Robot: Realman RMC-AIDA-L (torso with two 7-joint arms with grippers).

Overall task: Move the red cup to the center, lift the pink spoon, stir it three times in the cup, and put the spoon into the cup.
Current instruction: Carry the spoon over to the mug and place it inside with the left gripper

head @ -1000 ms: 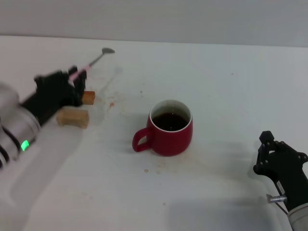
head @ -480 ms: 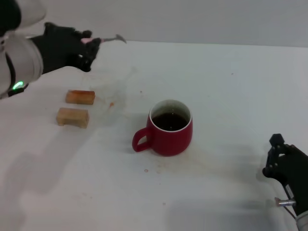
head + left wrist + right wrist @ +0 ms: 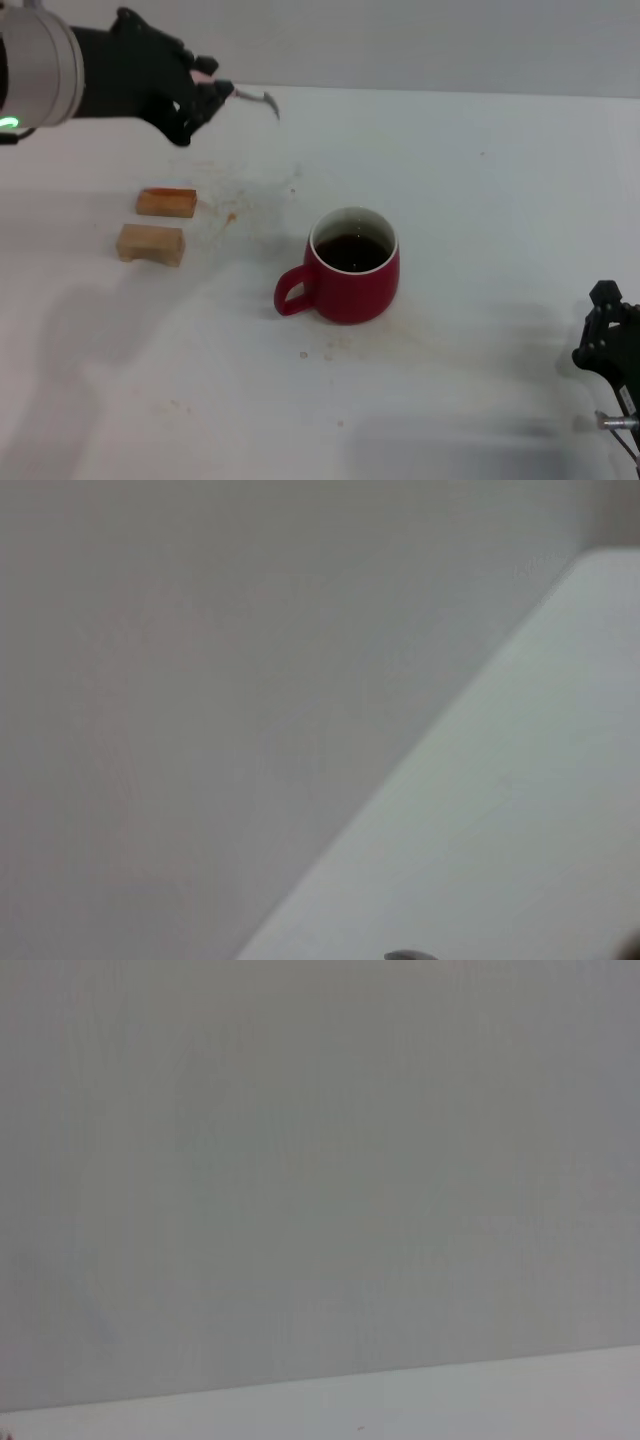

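The red cup (image 3: 352,267) stands upright mid-table with dark liquid inside and its handle toward my left. My left gripper (image 3: 203,95) is raised at the far left, shut on the pink spoon (image 3: 250,96). The spoon's pink handle is mostly hidden in the fingers. Its grey metal bowl sticks out toward the right, well above and behind the cup. A grey tip, likely the spoon's bowl, shows at the edge of the left wrist view (image 3: 405,955). My right gripper (image 3: 612,340) sits low at the near right edge, away from the cup.
Two tan wooden blocks (image 3: 166,202) (image 3: 151,243) lie on the white table (image 3: 480,200) to the left of the cup. Small brown stains speckle the table around the cup and blocks. A grey wall runs behind the table's far edge.
My left gripper has carried the spoon up and to the right. My right gripper has drawn back toward the near right corner.
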